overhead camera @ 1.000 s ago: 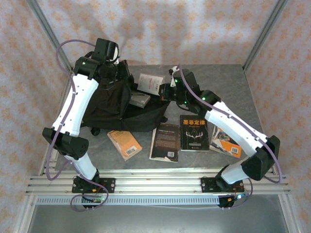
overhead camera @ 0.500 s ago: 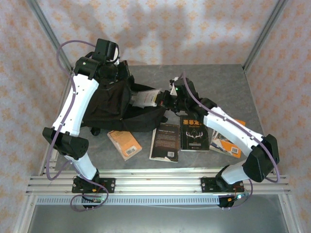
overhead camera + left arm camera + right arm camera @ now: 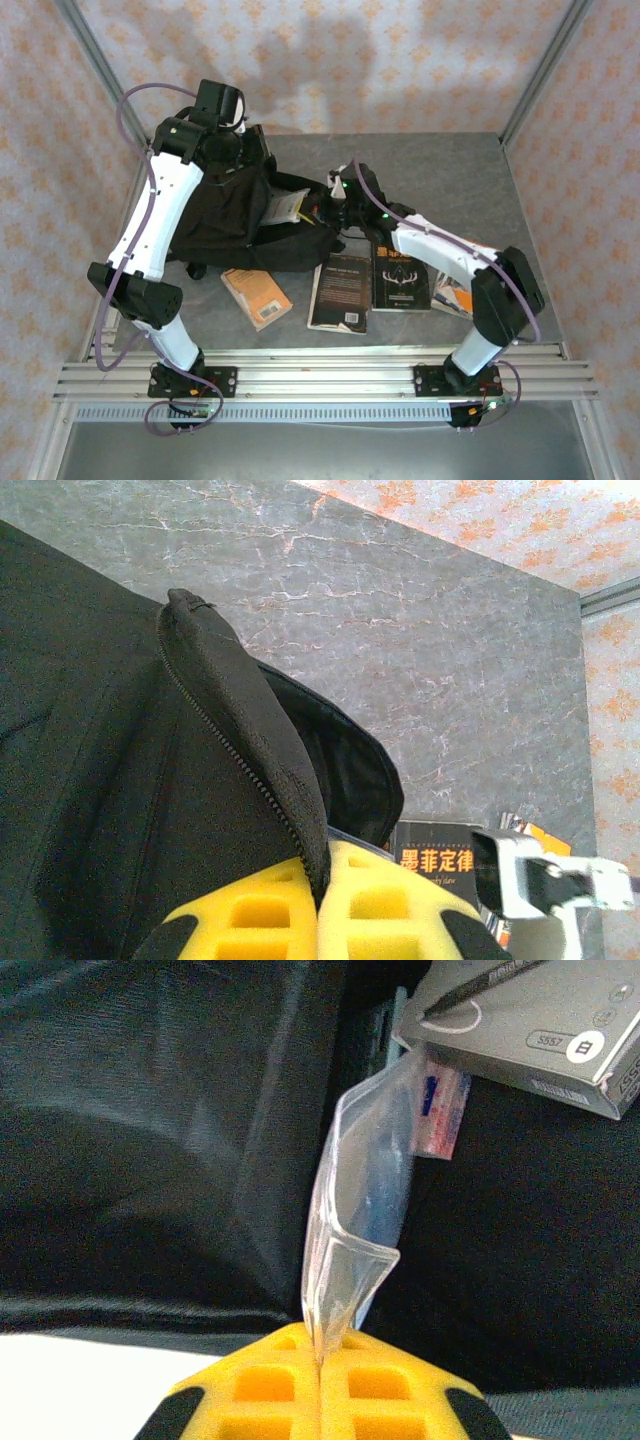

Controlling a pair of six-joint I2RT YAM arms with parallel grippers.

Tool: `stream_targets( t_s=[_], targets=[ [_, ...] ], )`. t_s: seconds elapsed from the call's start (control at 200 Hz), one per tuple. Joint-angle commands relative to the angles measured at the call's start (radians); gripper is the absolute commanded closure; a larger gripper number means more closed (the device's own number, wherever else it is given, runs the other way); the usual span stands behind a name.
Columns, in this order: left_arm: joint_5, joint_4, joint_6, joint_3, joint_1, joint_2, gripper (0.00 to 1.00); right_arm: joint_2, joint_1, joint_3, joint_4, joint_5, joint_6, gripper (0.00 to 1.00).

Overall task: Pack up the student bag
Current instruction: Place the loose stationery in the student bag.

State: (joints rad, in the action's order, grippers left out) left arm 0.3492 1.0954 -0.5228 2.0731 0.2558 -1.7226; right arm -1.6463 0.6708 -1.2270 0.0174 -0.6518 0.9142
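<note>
- Grey stone table (image 3: pixel 450 170), flowery walls; the student bag (image 3: pixel 215 225) lies on the table's left side, with its mouth facing right.
- To do this well, I think: push the clear pouch (image 3: pixel 360 1190) deep inside before letting go, past the grey box (image 3: pixel 520 1030).
- Reaching low across, the right gripper (image 3: pixel 320 1355) pinches the pouch tight.
- Arched high, the left gripper (image 3: pixel 320 885) pinches the zip edge (image 3: pixel 250 770) and holds it up.

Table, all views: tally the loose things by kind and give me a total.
Large black soft fabric backpack: 1
Flat-lying books: 4 (orange, two black, orange-and-white)
Clear plastic pouch: 1
Grey rectangular box: 1
Total: 7
</note>
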Motion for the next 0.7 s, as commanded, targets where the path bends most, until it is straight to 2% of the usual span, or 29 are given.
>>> stream_targets(
  t_s=[0.0,0.08,0.25,0.385,0.435,0.575,0.696],
  targets=[
    [0.033,-0.059,-0.005,0.016,0.007,0.059,1.00,-0.089,0.012,-0.089,0.012,-0.037,-0.028,1.00],
    [0.033,-0.063,-0.005,0.012,0.007,0.062,1.00,-0.155,0.051,-0.192,-0.131,0.054,-0.125,1.00],
    [0.040,-0.070,-0.005,0.012,0.008,0.056,1.00,-0.363,0.106,-0.427,-0.349,0.157,-0.177,1.00],
    [0.045,-0.074,-0.006,0.015,0.007,0.047,1.00,-0.483,0.125,-0.540,-0.393,0.163,-0.163,1.00],
    [0.045,-0.072,-0.005,0.012,0.007,0.045,1.00,-0.504,0.132,-0.584,-0.428,0.183,-0.182,0.91],
    [0.045,-0.075,-0.005,0.007,0.007,0.032,1.00,-0.488,0.128,-0.611,-0.515,0.252,-0.223,0.51],
    [0.018,-0.068,-0.005,0.008,0.006,0.021,1.00,-0.403,0.116,-0.547,-0.530,0.309,-0.265,0.35]
  ],
)
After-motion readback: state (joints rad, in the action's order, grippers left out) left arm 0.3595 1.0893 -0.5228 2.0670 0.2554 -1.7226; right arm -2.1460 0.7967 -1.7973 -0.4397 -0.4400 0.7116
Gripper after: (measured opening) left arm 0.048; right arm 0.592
